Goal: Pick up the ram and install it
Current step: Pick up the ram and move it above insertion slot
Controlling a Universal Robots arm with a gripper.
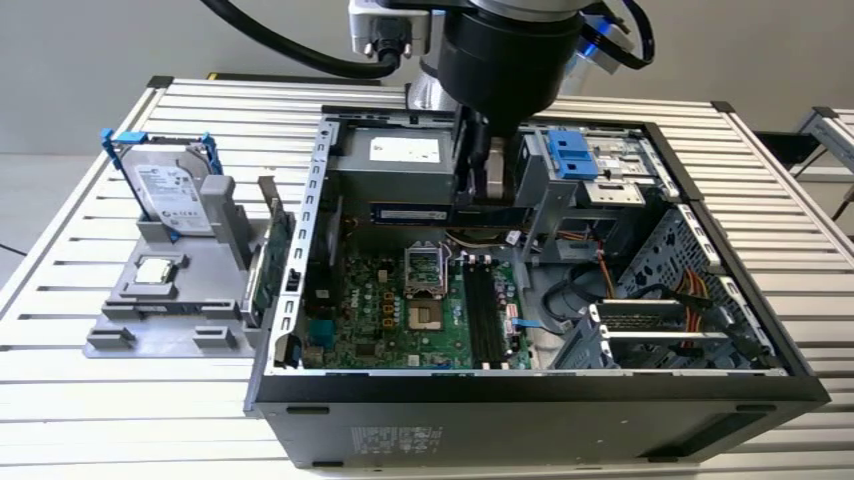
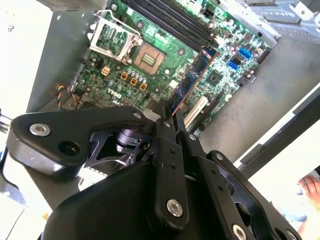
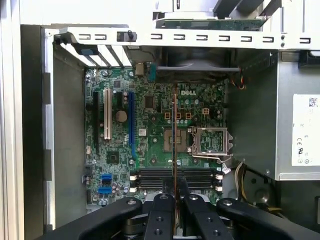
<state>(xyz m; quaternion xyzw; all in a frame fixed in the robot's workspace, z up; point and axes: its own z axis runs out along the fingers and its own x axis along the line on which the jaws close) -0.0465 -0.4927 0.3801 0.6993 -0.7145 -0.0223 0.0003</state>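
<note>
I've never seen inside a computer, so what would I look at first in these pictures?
The big black robot arm reaching down into the open computer case grabs your eye first. Its hand pinches the ram, a thin strip, above the green board inside. On the exterior view's left, a silver hard drive stands in a grey holder.

Showing matt black metal on the gripper (image 2: 169, 116), dark blue laminate on the ram (image 2: 194, 76) — and showing matt grey sheet metal on the case (image 3: 67, 150), ribbed pale metal across the table (image 1: 80, 400).
</note>
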